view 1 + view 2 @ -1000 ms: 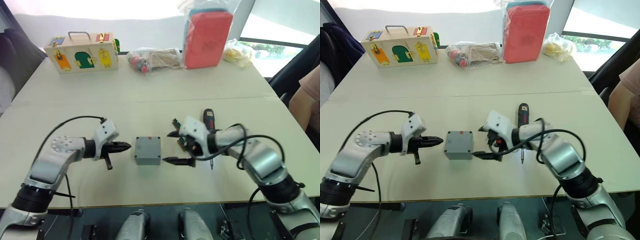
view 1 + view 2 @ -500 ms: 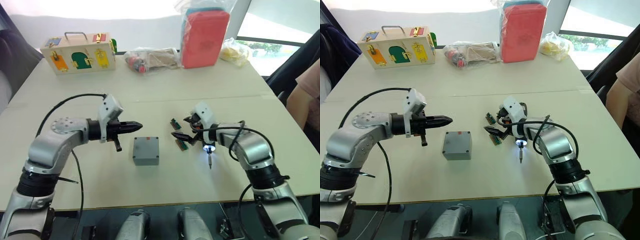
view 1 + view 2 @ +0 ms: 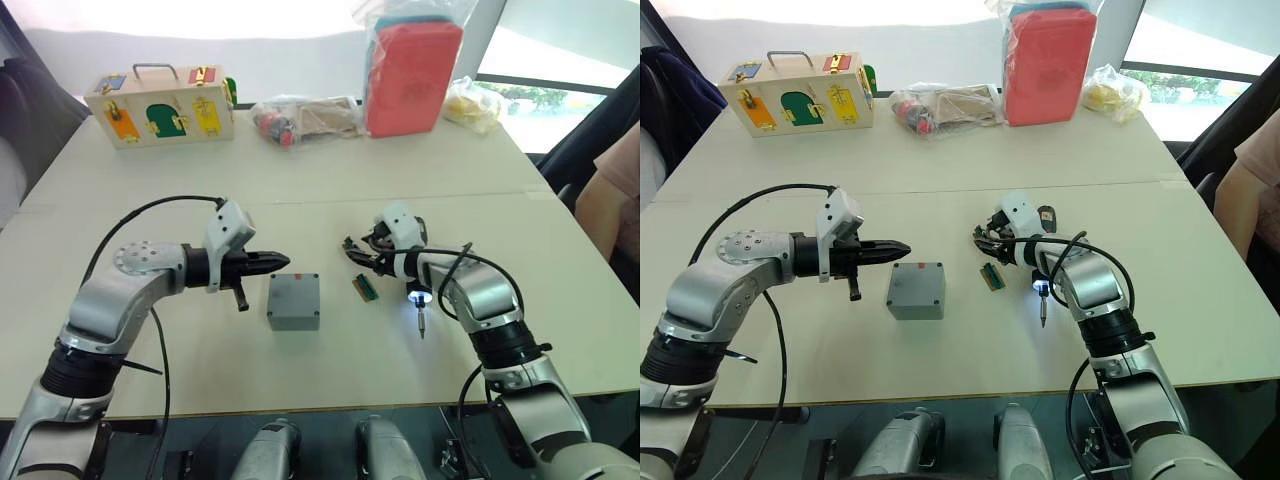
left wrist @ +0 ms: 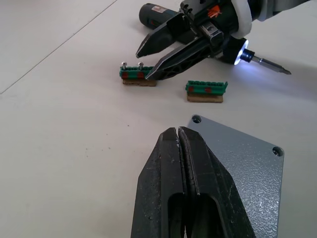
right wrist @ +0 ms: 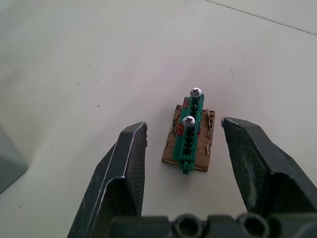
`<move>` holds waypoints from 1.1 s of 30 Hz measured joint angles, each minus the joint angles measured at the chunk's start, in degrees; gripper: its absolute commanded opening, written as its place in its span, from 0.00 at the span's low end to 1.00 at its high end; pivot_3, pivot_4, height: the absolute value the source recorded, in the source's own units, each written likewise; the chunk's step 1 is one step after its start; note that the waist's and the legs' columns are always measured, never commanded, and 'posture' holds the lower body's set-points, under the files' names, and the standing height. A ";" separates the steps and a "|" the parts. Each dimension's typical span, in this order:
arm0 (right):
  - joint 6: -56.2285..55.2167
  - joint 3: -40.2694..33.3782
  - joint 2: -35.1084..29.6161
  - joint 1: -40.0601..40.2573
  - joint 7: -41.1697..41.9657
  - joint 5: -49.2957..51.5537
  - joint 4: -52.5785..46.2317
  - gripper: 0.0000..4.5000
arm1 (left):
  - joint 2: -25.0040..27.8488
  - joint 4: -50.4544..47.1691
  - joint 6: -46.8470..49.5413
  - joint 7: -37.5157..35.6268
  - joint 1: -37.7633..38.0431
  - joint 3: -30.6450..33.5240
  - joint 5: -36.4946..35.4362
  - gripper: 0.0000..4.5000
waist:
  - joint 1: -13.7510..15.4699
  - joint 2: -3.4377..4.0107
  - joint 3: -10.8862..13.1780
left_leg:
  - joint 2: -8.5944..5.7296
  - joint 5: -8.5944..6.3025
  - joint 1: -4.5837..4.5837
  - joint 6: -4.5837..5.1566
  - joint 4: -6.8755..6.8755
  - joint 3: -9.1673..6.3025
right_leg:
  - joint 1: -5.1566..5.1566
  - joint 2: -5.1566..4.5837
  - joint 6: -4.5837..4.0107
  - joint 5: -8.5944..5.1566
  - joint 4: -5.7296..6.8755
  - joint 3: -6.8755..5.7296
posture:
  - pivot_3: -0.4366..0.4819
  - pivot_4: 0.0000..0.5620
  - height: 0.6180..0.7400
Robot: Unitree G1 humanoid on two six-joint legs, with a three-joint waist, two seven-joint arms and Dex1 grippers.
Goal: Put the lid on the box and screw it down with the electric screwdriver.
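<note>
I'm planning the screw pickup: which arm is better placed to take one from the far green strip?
Right. Its open claw straddles the green strip holding two screws. The left claw is shut, beside the box.

one grey box (image 3: 294,301) with its lid (image 4: 246,166) on, one electric screwdriver (image 4: 163,12), two green screw strips (image 4: 206,90), two screws (image 5: 196,92), one wooden case (image 3: 162,104) upper left, three bags (image 3: 415,62) up top

Bare table (image 3: 300,380) around the box (image 3: 294,301), green screw strips (image 3: 366,287) just beside, bags (image 3: 415,70) well apart
</note>
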 measured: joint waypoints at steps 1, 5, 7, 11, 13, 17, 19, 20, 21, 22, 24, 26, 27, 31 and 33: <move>-0.08 -0.02 0.11 -0.03 -0.09 -0.02 0.16 0.55 | -0.01 0.01 -0.08 -0.02 0.00 0.00 0.07 0.00 | 0.01 0.00 0.00 | 0.00 0.00 0.00 0.00 0.00 0.00 | 0.00 0.00 0.00 0.00 0.00 0.00 | 0.48 0.27 1.00; -0.18 -0.62 0.78 -0.30 -0.50 -0.01 1.64 0.55 | -0.20 0.09 -0.77 -0.03 0.46 0.01 0.41 0.00 | 0.00 0.00 0.00 | 0.00 0.00 0.00 0.00 0.00 0.00 | 0.00 0.00 0.00 0.00 0.00 0.00 | 0.48 0.27 1.00; -0.24 -0.87 0.82 -0.47 -0.69 -0.01 1.80 0.55 | -0.35 0.11 -0.79 -0.01 0.90 0.00 0.53 0.00 | -0.01 0.00 0.00 | 0.00 0.00 0.00 0.00 0.00 0.00 | 0.00 0.00 0.00 0.00 0.00 0.00 | 0.48 0.27 1.00; -0.28 -1.54 1.30 -1.21 -0.82 0.07 2.16 0.55 | -0.59 0.11 -0.80 0.01 0.96 0.01 0.55 0.00 | 0.00 0.00 0.00 | 0.00 0.00 0.00 0.00 0.00 0.00 | 0.00 0.00 0.00 0.00 0.01 0.00 | 0.48 0.27 1.00; -0.28 -1.64 1.51 -1.26 -0.84 0.06 2.23 0.40 | -0.67 0.12 -0.82 -0.01 0.97 0.01 0.58 0.00 | 0.00 0.00 0.00 | 0.00 0.00 0.00 0.00 0.00 0.00 | 0.00 0.00 0.00 0.00 0.01 0.00 | 0.48 0.27 1.00; -0.29 -1.63 1.83 -1.26 -0.99 -0.06 2.56 0.06 | -0.67 0.41 -0.98 -0.13 1.04 0.01 0.66 0.00 | -0.03 0.00 0.00 | 0.00 0.00 0.00 0.00 0.00 0.00 | 0.00 0.00 0.00 0.00 0.01 0.00 | 0.48 0.27 1.00; -0.45 -1.51 1.81 -1.26 -1.11 -0.65 2.80 0.01 | -0.67 0.66 -1.12 -0.24 1.22 0.01 0.70 0.00 | -0.03 0.00 0.00 | 0.00 0.00 0.00 0.00 0.00 0.00 | 0.00 0.00 0.00 0.00 0.01 0.00 | 0.48 0.27 1.00; -0.51 -1.47 1.81 -1.26 -1.15 -0.77 2.80 0.01 | -0.67 0.67 -1.20 -0.27 1.34 0.01 0.72 0.00 | -0.03 0.00 0.00 | 0.00 0.00 0.00 0.00 0.00 0.00 | 0.00 0.00 0.00 0.00 0.01 0.00 | 0.48 0.27 1.00; -0.77 -1.33 1.77 -1.26 -1.14 -1.11 2.80 0.01 | -0.67 0.70 -1.30 -0.33 1.50 0.01 0.74 0.00 | -0.03 0.00 0.00 | 0.00 0.00 0.00 0.00 0.00 0.00 | 0.00 0.00 0.00 0.00 0.01 0.00 | 0.48 0.27 1.00; -1.11 -1.08 1.68 -1.26 -1.05 -1.42 2.80 0.01 | -0.67 0.78 -1.39 -0.38 1.61 0.02 0.75 0.00 | -0.03 0.00 0.00 | 0.00 0.00 0.00 0.00 0.00 0.00 | 0.00 0.00 0.00 0.00 0.01 0.00 | 0.48 0.27 1.00; -1.33 -0.85 1.67 -1.26 -0.85 -1.71 2.80 0.01 | -0.67 0.88 -1.70 -0.39 1.69 0.02 0.78 0.00 | -0.04 0.00 0.00 | 0.00 0.00 0.00 0.00 0.00 0.00 | 0.00 0.00 0.00 0.00 0.01 0.00 | 0.48 0.27 1.00; -1.33 -0.86 1.67 -1.26 -0.82 -1.74 2.80 0.01 | -0.66 0.98 -1.99 -0.38 1.73 0.02 0.79 0.00 | -0.03 0.00 0.00 | 0.00 0.00 0.00 0.00 0.00 0.00 | 0.00 0.00 0.00 0.00 0.01 0.00 | 0.48 0.27 1.00; -1.31 -0.89 1.67 -1.26 -0.82 -1.73 2.79 0.01 | -0.66 1.01 -2.03 -0.38 1.77 0.02 0.79 0.00 | -0.03 0.00 0.00 | 0.00 0.00 0.00 0.00 0.00 0.00 | 0.00 0.00 0.00 0.00 0.01 0.00 | 0.48 0.27 1.00; -1.02 -1.41 1.66 -1.27 -0.88 -1.65 2.71 0.01 | -0.66 1.06 -2.12 -0.37 2.24 0.02 0.79 0.00 | -0.01 0.00 0.00 | 0.00 0.00 0.00 0.00 0.00 0.00 | 0.00 0.00 0.00 0.00 0.01 0.00 | 0.48 0.27 1.00; 0.15 -1.95 1.64 -1.52 -0.95 -1.40 2.37 0.01 | -0.66 1.07 -2.13 -0.36 2.24 0.02 0.80 0.00 | -0.01 0.00 0.00 | 0.00 0.00 0.00 0.00 0.00 0.00 | 0.00 0.00 0.00 0.00 0.01 0.00 | 0.48 0.27 1.00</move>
